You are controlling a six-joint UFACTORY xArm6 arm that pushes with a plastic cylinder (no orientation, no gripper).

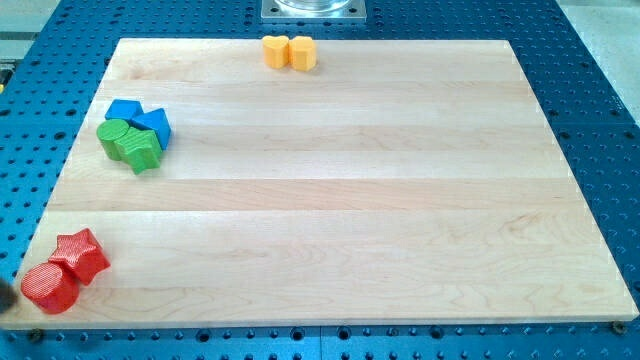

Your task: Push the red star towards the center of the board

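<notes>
The red star lies near the wooden board's bottom-left corner. A red cylinder touches it on its lower left. A small dark shape shows at the view's left edge, just left of the red cylinder. It may be my tip, but too little of it shows to be sure. No rod shows over the board.
Two blue blocks and two green blocks sit clustered at the board's upper left. Two yellow-orange blocks touch side by side at the top edge. A metal mount is above the board. A blue perforated table surrounds the board.
</notes>
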